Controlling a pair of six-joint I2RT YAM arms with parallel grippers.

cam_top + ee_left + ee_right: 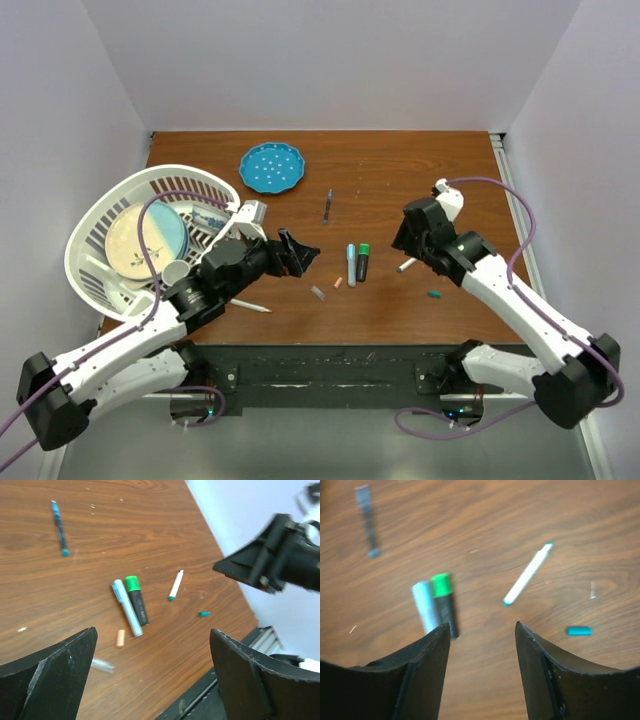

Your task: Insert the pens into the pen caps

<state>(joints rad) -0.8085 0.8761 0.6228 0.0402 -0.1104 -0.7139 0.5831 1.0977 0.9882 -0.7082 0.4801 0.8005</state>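
Pen [526,574], slim white plastic, teal-tipped, ahead of spread, empty right hand [481,630]: seemingly reach step; next, pinch barrel squarely. Left hand [152,635] spread too.

Brown wood-grain table [400,160] (evenly lit) between pale lilac walls [330,60], dark rail [330,375] along its near edge
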